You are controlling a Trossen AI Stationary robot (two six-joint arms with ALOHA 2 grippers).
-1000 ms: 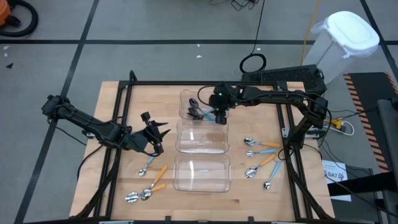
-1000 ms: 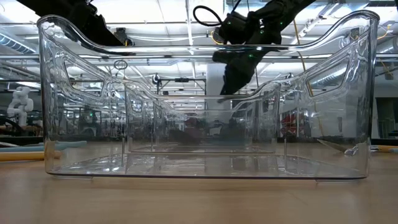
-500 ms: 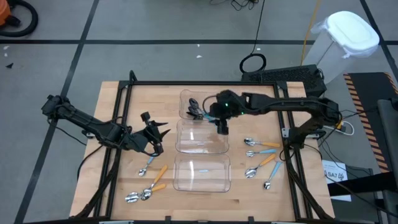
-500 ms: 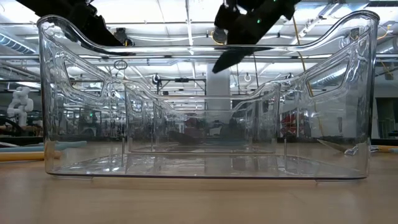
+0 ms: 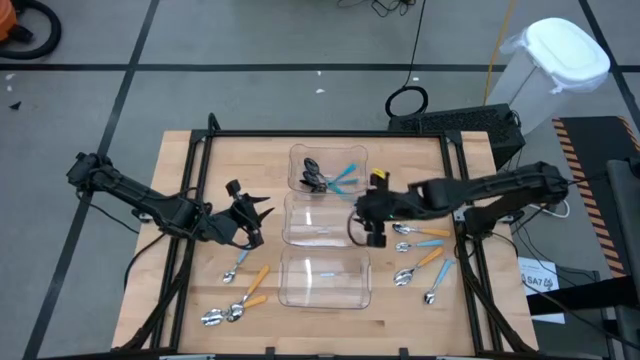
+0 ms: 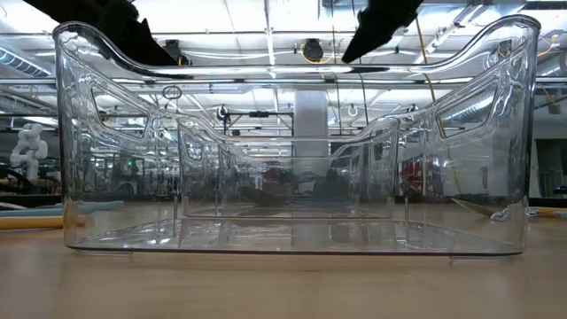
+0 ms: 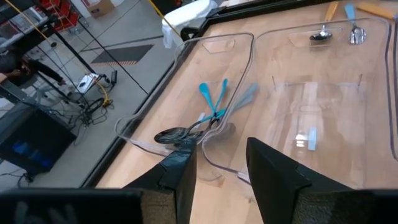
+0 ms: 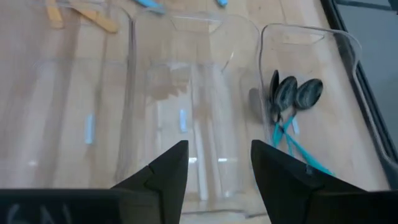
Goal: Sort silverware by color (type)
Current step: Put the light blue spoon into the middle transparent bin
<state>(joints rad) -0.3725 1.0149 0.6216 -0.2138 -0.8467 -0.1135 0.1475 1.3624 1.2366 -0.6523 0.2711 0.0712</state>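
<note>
High view shows us the right gripper (image 5: 370,232), fingers spread and holding nothing, beside the middle clear bin (image 5: 325,220), the left gripper (image 5: 250,215) parted and waiting left of it, dark blue-handled spoons (image 5: 325,177) in the far bin (image 5: 300,160), other spoons (image 5: 420,250) scattered on the tabletop (image 5: 250,165).

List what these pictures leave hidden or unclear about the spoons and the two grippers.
- Dark spoons in the far bin: they overlap, so their count is unclear in the high view.
- Spoons at the table's left: too small in the high view to tell which bowls are dark.
- Low view: the near bin blocks most spoons.
- Left gripper and right gripper: both open and empty.
</note>
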